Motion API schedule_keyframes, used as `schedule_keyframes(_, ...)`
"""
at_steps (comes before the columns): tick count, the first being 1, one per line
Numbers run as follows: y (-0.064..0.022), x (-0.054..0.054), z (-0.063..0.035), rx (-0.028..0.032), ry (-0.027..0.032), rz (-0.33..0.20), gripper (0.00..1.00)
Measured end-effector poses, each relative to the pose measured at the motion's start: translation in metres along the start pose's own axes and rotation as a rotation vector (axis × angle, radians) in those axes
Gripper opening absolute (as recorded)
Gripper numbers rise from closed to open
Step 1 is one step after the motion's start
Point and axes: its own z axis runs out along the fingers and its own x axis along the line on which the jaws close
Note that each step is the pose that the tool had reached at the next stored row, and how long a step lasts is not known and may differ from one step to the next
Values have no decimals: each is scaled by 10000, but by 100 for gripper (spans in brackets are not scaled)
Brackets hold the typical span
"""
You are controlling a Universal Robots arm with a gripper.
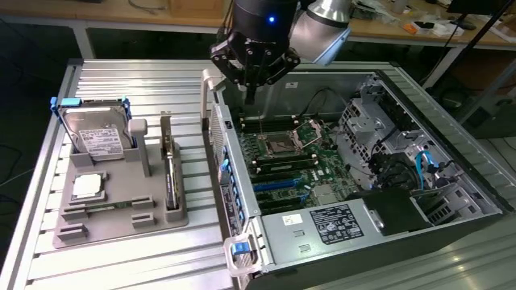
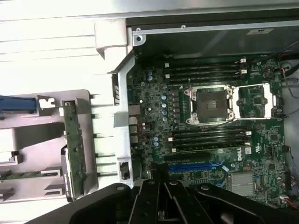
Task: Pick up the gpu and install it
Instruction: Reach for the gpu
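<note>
The gpu [image 1: 169,169] is a thin long card standing on its edge in a slot of the grey holder [image 1: 121,220] on the exterior view's left. From the wrist camera the gpu [image 2: 74,140] appears as a narrow green strip beside the case wall. My gripper [image 1: 251,90] hangs above the far end of the open computer case [image 1: 403,235], over the motherboard [image 1: 290,163], well apart from the gpu. Its fingers are shut with nothing between them. In the wrist view the gripper [image 2: 161,200] is a dark mass over the motherboard [image 2: 210,135].
A silver hard drive [image 1: 96,136] with blue handles stands in the holder. A small square CPU chip [image 1: 87,186] lies in front of it. Blue expansion slots [image 1: 282,184] [image 2: 194,165] and an open CPU socket [image 2: 208,105] sit on the board. The case wall [image 1: 226,157] separates holder and board.
</note>
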Motion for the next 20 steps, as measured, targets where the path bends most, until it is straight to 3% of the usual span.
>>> schedule_keyframes(4, -20, 267, -5, 1, 1, -2, 11)
schedule_keyframes(20, -67, 876, -4, 0, 0, -2, 11)
